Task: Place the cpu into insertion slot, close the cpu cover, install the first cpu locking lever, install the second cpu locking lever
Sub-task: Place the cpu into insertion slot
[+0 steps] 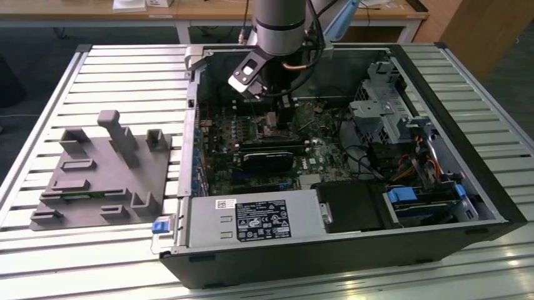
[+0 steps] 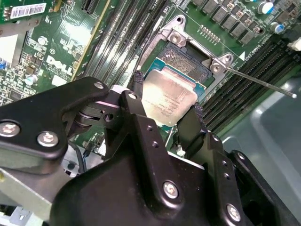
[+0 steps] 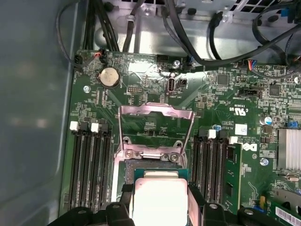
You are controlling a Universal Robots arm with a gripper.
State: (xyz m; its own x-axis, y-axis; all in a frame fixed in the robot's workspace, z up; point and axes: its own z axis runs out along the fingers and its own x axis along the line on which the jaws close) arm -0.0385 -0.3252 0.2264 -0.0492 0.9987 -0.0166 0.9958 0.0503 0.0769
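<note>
I am looking at the open computer case [image 1: 334, 156] lying on the slatted worktop [image 1: 125, 69], and the arm [image 1: 279, 25] is reaching down into it. A grey holder block [image 1: 100, 169] is sitting on the worktop at the exterior view's left, well apart from the case.

In both wrist views the claw [image 2: 167, 94] is closed on the chip [image 2: 164, 103], with a black finger [image 2: 137, 82] pressing on each of two opposite edges. The chip is showing its dull silver top.

The chip is hanging right over the slot [image 2: 186, 59] and hiding part of it, while the dark rest is peeking out past the chip's edge. I cannot tell whether the chip is touching the slot.

In the first wrist view the cover [image 3: 155, 109] is standing open, swung up and away from the slot, and the green board is showing through its cut-out middle. Long black memory slots [image 3: 89, 165] are running along both sides. In the second wrist view a thin metal rod [image 2: 263, 84] is sticking out free beside the slot
</note>
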